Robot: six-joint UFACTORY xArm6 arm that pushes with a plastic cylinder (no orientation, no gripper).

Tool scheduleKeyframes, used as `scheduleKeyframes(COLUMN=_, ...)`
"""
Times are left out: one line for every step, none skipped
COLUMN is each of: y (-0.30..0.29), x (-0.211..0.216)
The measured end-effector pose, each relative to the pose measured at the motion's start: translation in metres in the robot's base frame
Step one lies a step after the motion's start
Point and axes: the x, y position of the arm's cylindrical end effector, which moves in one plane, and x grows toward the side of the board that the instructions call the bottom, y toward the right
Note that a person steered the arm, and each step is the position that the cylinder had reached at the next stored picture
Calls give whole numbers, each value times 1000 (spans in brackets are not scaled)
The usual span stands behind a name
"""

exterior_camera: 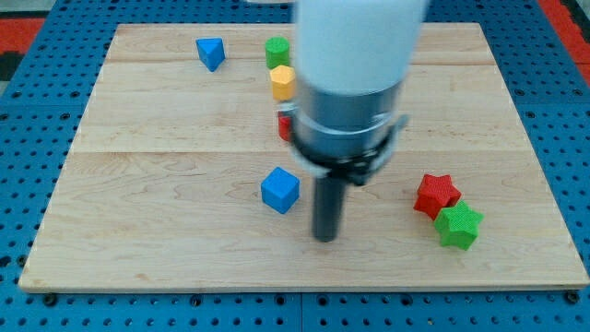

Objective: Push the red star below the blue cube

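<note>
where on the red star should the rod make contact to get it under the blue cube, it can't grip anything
No gripping here, so push. The red star sits at the view's right, touching the green star at its lower right. The blue cube is far to its left. My tip lies between them. I would probably circle to the star's right face and push toward the view's left and slightly down.

No text, label, brand, number or sign can be read anywhere in the camera view.
</note>
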Motion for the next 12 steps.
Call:
scheduleKeyframes(y=-13, x=-57)
scheduleKeyframes(y=-1, x=-62)
scheduleKeyframes(y=10, x=-76)
scheduleKeyframes(y=102, x=-126)
scheduleKeyframes(y=181, x=-119)
scheduleKeyframes(y=226, x=-60)
scheduleKeyframes(y=159, x=-25)
scheduleKeyframes(y=89, x=-11)
scheduleKeyframes(y=98, x=-26)
scheduleKeyframes(y=129, x=-53)
scheduleKeyframes(y=70, x=-45)
scheduleKeyframes(y=13, x=-21)
